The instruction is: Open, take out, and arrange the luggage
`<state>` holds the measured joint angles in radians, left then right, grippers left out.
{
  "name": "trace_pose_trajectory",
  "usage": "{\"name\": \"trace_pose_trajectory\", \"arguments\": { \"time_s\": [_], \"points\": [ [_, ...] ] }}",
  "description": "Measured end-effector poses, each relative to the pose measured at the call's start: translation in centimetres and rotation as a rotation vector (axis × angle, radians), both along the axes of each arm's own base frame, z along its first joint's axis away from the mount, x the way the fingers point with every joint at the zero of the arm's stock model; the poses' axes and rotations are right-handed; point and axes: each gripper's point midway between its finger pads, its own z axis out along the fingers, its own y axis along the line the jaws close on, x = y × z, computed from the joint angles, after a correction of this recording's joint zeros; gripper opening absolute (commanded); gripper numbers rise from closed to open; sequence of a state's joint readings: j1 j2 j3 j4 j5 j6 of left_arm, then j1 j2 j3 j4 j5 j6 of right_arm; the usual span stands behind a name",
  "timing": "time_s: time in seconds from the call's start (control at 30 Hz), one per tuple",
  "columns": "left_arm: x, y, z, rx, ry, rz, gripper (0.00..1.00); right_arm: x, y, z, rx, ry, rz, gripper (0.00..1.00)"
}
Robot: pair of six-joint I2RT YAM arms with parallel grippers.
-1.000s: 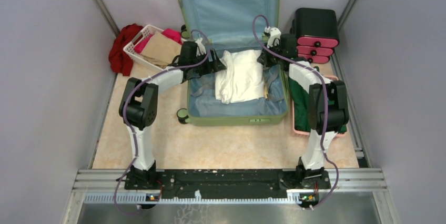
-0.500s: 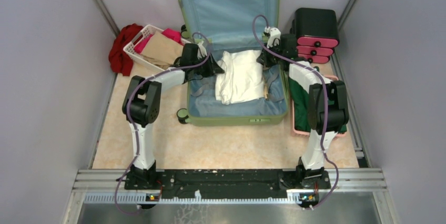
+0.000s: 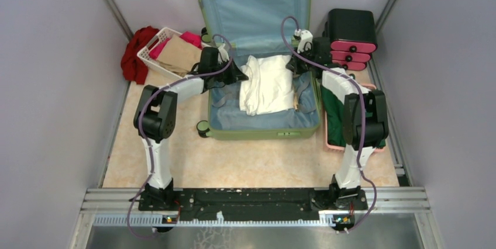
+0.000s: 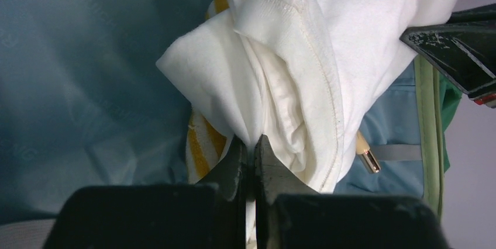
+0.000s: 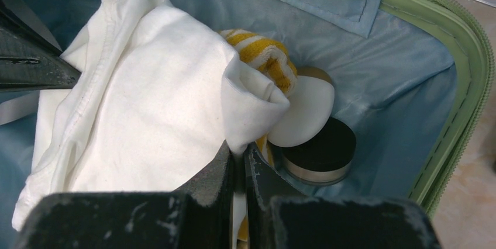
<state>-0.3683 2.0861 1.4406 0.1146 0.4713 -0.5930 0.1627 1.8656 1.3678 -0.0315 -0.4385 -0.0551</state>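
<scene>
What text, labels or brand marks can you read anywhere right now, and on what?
No text reads clearly in any view.
The small plate on the luggage front rim: too small to read.
Faint marks on the blue lining, left wrist view: too blurred to read.
On the white garment and the drawer box: no print visible.

A white shirt (image 3: 268,85) lies bunched over a yellow-striped towel (image 5: 260,53), near a round black-topped tin (image 5: 320,152). On the left, a white basket (image 3: 151,46) holds tan cloth (image 3: 178,53), with red cloth (image 3: 133,56) beside it. On the right, a drawer box (image 3: 351,30) stands behind a pink basket (image 3: 329,144) of green cloth (image 3: 333,111).
</scene>
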Motion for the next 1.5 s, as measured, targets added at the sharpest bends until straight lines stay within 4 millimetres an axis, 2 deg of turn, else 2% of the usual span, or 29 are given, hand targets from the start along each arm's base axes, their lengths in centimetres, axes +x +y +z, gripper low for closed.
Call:
{"name": "trace_pose_trajectory", "arguments": {
  "time_s": [0.17,0.4,0.8,1.2,1.5],
  "points": [
    [-0.9,0.4,2.2,-0.011,-0.07,-0.009,0.0,-0.4,-0.1,1.4,-0.01,-0.026,0.007,0.0],
    [-1.6,0.6,6.2,-0.047,-0.18,-0.016,0.0,-1.1,-0.3,5.3,-0.012,-0.109,0.02,0.0],
    [-3.1,0.5,8.2,-0.114,-0.197,-0.03,0.0,-3.1,-0.1,9.1,-0.003,-0.172,0.055,0.0],
    [-4.6,0.3,14.4,-0.206,-0.275,-0.032,0.0,-4.7,-0.3,12.8,0.007,-0.239,0.057,0.0],
    [-6.2,-0.7,17.1,-0.261,-0.285,-0.05,0.0,-6.8,-0.9,15.9,-0.011,-0.294,0.059,0.0]
  ]
}}
